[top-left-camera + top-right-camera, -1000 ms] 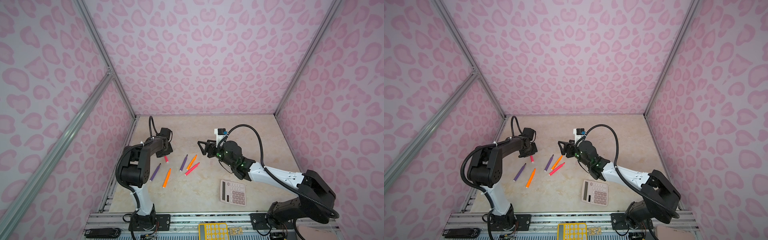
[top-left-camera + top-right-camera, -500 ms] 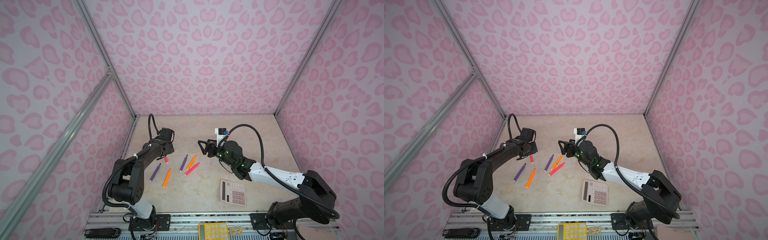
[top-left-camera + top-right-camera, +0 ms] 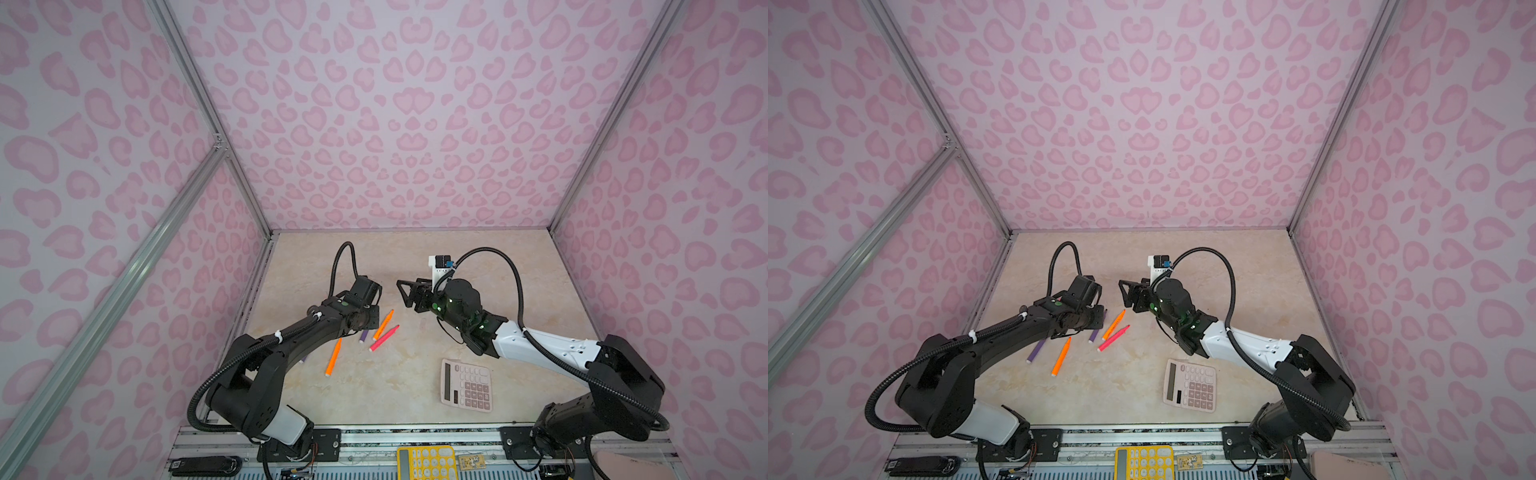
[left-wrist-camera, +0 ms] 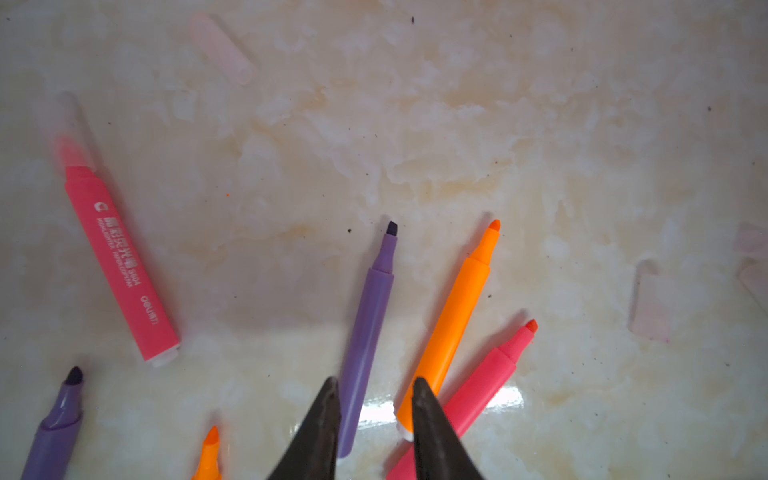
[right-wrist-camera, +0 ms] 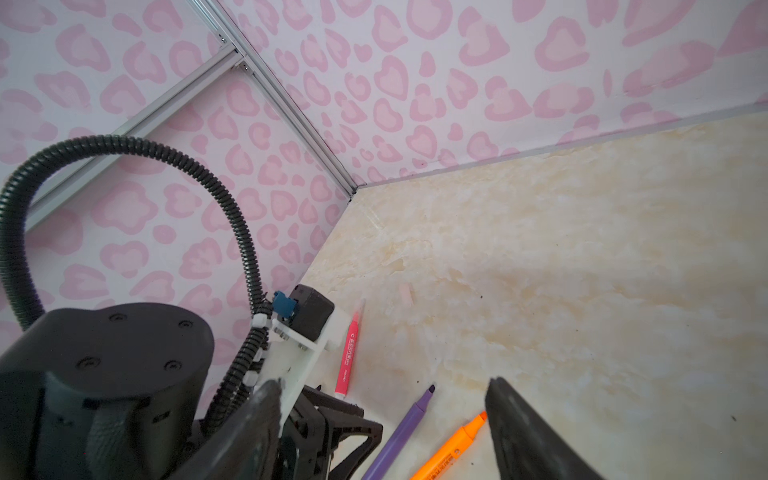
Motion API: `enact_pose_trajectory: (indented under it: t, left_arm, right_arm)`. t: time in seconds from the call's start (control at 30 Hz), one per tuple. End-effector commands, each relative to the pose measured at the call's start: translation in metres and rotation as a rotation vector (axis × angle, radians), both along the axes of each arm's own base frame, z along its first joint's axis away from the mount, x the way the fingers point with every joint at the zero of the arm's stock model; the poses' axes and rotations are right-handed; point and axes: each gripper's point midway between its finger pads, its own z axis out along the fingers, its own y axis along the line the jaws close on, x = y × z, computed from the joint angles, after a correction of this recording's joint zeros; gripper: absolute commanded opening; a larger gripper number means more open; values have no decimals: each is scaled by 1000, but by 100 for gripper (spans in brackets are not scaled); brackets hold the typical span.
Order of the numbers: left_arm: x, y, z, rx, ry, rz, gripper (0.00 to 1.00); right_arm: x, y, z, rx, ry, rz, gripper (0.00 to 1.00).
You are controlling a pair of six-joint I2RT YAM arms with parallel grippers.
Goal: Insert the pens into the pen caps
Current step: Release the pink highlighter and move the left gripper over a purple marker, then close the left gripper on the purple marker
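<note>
my left gripper point(image 4: 376, 399) hangs low over the beige table point(image 4: 582, 124). its two dark fingers stand a narrow gap apart with nothing between them: released, holding nothing. just past its tips lie an uncapped purple highlighter point(image 4: 370, 332) and an uncapped orange highlighter point(image 4: 455, 320), and a pink highlighter point(image 4: 486, 378) lies against the orange one's white end. a second pink highlighter point(image 4: 120, 266) lies alone to one side and seems to wear a clear cap point(image 4: 68, 124) already, though that end is blurred. a loose clear cap point(image 4: 222, 48) lies well apart from the pens, and a second loose cap point(image 4: 652, 307) sits on the other side of them. my right gripper point(image 5: 382, 382) hovers near the same cluster, spread wide and empty.

i judge these pens light, stiff and smooth-barrelled, so likely to roll or spin if nudged off-centre. i'd pinch one across the middle of the barrel, a little toward the tip, leaving the tapered end free. the caps look thin and slippery, easy to squirt out of a hard pinch and faint against the table. i'd take one near its closed end, gently, with the mouth clear.
</note>
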Motion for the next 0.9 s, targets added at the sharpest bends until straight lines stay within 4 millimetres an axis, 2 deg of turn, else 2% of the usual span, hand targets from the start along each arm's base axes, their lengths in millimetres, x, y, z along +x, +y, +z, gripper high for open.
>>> enact_pose_trajectory:
  t: [0.0,0.17,0.27,0.47,0.7,0.8,0.87]
  left_arm:
    - [-2,-8,-11,28,15,-51,33]
    - [3,-8,-33,89,93,-37,34]
    - [7,3,-38,159,96,-5,35]
    - [8,1,-44,163,117,-10,35]
    - [5,-3,-61,170,178,-13,35]
    - [6,-2,-63,182,184,-12,30]
    - [7,-1,-61,184,177,-9,20]
  right_arm:
    - [8,-2,-1,-7,0,-17,78]
    - [14,-3,-10,6,27,-14,77]
    - [13,-3,-9,6,28,-9,77]
    - [14,-5,-10,13,27,-10,78]
    - [13,-8,-7,18,23,-16,78]
    - [12,-9,-5,14,22,-19,78]
    - [13,-12,-4,15,20,-26,78]
